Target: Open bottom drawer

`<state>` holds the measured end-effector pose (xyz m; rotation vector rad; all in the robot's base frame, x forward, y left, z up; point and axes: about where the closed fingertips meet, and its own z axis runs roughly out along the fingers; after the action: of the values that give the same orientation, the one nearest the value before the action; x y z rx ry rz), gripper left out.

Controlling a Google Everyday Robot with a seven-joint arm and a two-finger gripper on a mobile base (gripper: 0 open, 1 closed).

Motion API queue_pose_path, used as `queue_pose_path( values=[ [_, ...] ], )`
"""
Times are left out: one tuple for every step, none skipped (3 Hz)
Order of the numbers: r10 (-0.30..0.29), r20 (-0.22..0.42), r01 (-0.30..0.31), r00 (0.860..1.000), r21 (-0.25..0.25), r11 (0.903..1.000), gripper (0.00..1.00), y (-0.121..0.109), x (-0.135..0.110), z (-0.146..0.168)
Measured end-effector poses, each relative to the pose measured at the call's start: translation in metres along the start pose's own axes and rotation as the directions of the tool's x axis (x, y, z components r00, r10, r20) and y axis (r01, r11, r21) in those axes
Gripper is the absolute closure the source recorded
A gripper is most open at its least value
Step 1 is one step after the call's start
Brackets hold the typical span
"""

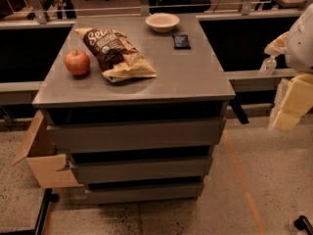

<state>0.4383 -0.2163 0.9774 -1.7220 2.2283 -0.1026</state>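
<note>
Though cut off, jaws right of bottom drawer.

Speckled floor underfoot, an orange line running along it just right of the grey bench. An open cardboard box sits against the bench's left side. Metal railing behind, dim warm light throughout. The gripper hangs at the right edge, above the floor.

bottom drawer: lowest of three grey fronts | jaws: at right edge, well apart from it
</note>
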Motion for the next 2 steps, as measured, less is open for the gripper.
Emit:
queue_pose_path(
  values=[
    [0.0,0.003,0.0,1.0,0.003,1.0,0.0,0.0,0.0,0.0],
    [-0.017,-0.005,0.017,1.0,0.002,0.9999,0.0,0.012,-0.001,0.026]
  ],
)
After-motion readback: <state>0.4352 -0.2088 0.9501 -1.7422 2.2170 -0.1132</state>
